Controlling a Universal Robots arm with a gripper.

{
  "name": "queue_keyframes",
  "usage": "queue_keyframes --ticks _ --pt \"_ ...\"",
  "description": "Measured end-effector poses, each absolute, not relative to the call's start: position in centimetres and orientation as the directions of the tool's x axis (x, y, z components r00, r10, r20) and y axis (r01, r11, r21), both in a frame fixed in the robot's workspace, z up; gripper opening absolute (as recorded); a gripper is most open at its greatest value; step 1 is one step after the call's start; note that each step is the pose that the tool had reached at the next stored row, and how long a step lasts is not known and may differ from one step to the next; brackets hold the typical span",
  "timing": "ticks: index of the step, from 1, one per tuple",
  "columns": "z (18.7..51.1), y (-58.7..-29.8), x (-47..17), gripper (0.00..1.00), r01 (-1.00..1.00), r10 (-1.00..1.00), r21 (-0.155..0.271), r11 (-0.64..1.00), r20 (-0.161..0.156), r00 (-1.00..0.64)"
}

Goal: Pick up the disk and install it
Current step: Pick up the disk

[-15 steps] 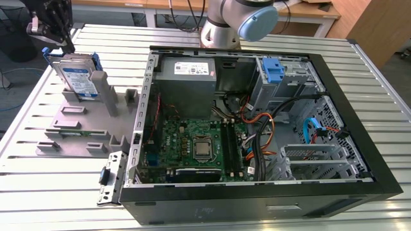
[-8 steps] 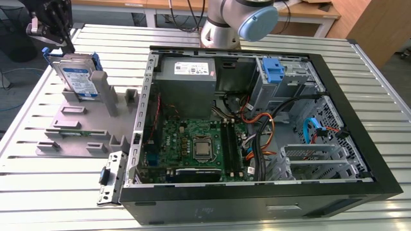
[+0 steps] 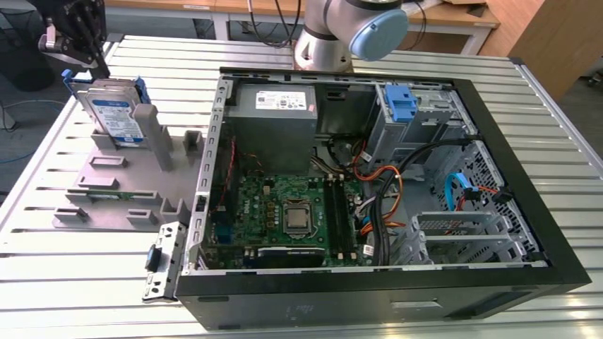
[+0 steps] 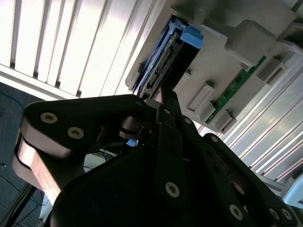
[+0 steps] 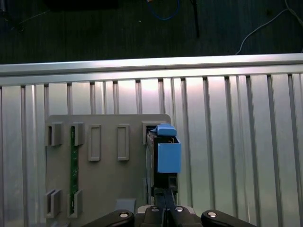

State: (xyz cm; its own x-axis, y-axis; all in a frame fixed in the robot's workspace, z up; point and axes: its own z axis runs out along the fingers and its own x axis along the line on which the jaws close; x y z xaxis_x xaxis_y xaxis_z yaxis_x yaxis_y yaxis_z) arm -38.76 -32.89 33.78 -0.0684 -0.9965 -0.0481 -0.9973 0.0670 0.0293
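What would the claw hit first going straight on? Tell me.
Most likely the disk, standing on edge in the grey holder; in the second wrist view the claw points straight at it. The gap between them is unclear.

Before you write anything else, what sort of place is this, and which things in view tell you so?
Most likely a robotics lab bench for computer assembly: an opened desktop computer case lies on a slatted metal table, a robot arm stands by it, and a grey fixture holds the disk upright.

Exterior view high, angled down over table (image 3: 47,176), 2 wrist views close, all 3 sharing the grey rack (image 5: 109,184)
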Motion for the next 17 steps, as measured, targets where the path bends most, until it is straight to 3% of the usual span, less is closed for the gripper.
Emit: queue_keyframes --ticks 2,4,6,9,11,12,13,16,17 --pt "33.78 -32.9 -38.76 0.11 -0.997 -0.996 0.029 0.067 -0.048 -0.068" --pt "33.78 -32.9 -38.76 0.17 -0.997 -0.997 0.029 0.067 -0.048 -0.068" --pt "33.78 -32.9 -38.76 0.29 -0.997 -0.996 0.029 0.067 -0.048 -0.068" --pt "33.78 -32.91 -38.76 0.35 -0.997 -0.996 0.029 0.067 -0.048 -0.068" --pt "33.78 -32.91 -38.76 0.47 -0.997 -0.996 0.029 0.067 -0.048 -0.068" --pt "33.78 -32.91 -38.76 0.47 -0.997 -0.997 0.029 0.067 -0.048 -0.068" --pt "33.78 -32.91 -38.76 0.58 -0.997 -0.996 0.029 0.067 -0.048 -0.068" --pt "33.77 -32.91 -38.76 0.58 -0.997 -0.996 0.029 0.067 -0.048 -0.068" --pt "33.77 -32.92 -38.76 0.64 -0.997 -0.996 0.029 0.067 -0.048 -0.068"
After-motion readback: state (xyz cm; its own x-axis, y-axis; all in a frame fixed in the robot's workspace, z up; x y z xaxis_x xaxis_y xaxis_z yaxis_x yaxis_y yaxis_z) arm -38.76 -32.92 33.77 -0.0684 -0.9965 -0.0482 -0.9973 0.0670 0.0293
